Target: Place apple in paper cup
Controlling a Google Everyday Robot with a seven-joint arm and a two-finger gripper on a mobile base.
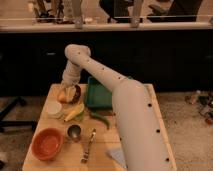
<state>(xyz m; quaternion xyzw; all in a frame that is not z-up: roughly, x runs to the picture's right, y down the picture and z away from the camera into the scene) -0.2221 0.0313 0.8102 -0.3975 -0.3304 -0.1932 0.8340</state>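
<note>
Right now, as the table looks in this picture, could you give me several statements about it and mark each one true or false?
1. The apple lies inside the paper cup. False: it lies on the table, just behind the cup.
2. The gripper is directly over the apple, at the far left part of the table. True.
3. The green tray holds the metal cup. False: the metal cup stands on the table beside the orange bowl.
4. The orange bowl stands near the front left corner of the table. True.
5. The gripper is over the orange bowl. False: it is at the far end, close to the apple.
</note>
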